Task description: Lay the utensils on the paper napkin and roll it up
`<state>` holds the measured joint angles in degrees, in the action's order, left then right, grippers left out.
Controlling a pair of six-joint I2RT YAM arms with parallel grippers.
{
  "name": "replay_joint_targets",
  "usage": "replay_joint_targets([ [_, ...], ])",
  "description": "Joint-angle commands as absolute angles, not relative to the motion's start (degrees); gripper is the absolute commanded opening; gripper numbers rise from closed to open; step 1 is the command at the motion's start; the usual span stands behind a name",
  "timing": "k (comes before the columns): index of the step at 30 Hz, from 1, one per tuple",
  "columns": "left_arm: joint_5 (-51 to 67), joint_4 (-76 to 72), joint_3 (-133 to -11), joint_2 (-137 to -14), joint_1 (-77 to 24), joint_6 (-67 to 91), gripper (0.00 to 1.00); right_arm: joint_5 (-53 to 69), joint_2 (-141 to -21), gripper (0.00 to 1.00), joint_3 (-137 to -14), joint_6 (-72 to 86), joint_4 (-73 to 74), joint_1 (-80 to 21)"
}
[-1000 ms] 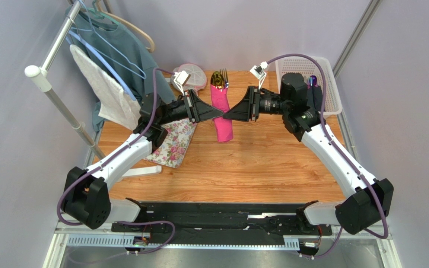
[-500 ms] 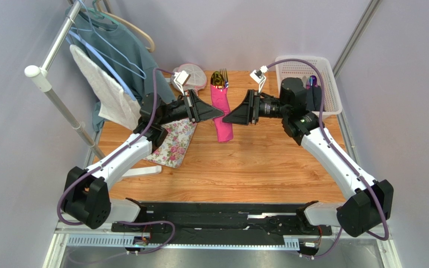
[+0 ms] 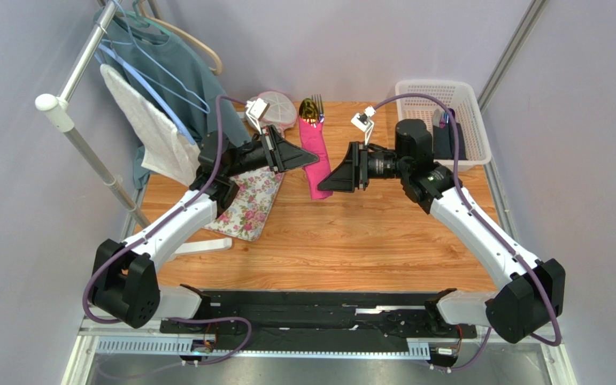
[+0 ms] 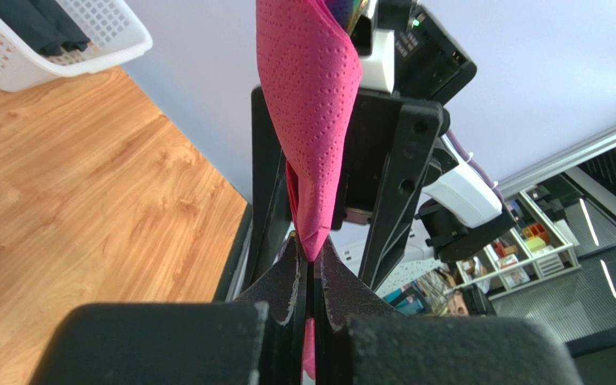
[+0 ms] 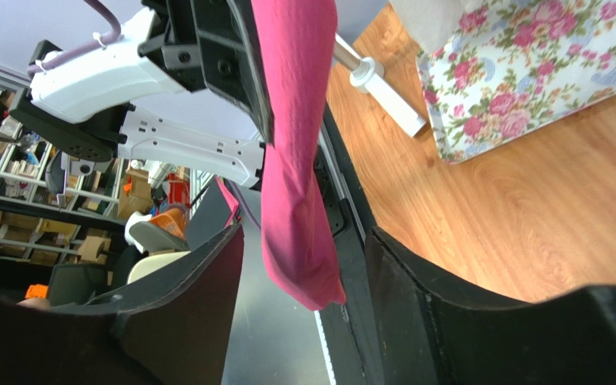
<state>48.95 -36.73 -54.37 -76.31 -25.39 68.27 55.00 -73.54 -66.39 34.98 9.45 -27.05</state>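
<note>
Rolled magenta paper napkin [image 3: 313, 140], far centre of the wooden bench [image 3: 367, 241], with the gold fork and spoon [image 3: 314, 110] protruding from its far end. My left hand [image 3: 311, 163] is clenched on the roll's side, fingers [image 4: 291, 273] pinching a fold of paper. My right hand [image 3: 325, 183] is released, its fingers [image 5: 207, 273] spread either side of the roll's near end without touching it. Floral cloth [image 3: 251, 200] lies just left.

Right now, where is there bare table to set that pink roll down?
The widest bare wood lies in the near half, between the floral cloth, the right arm and the black rail. The far half is crowded: the pink roll, the left gripper, the right gripper and the white basket.
</note>
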Motion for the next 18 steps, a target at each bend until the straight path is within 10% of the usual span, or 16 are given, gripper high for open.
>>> replay_joint_targets([
  [1, 48.52, -40.78, -57.92, -76.20, -24.87, 68.03, 0.00, 56.25, -71.37, 0.56, -65.13, 32.78, 11.95, -28.82],
  [5, 48.69, -40.69, -57.92, -76.29, -24.87, 67.85, 0.00, 56.69, -71.54, 0.00, -65.65, 32.17, 11.69, -29.09],
  [7, 48.95, -40.87, -58.01, -76.38, -24.87, 67.85, 0.00, 56.78, -71.37, 0.00, -66.09, 31.56, 11.69, -29.09],
  [11, 49.74, -41.48, -57.75, -76.12, -24.87, 67.68, 0.00, 56.16, -71.46, 0.57, -69.07, 29.71, 15.71, -28.48],
  [18, 51.06, -43.15, -55.90, -75.06, -25.75, 67.76, 0.00, 56.25, -75.05, 0.65, -78.12, 33.22, 15.65, -21.89],
])
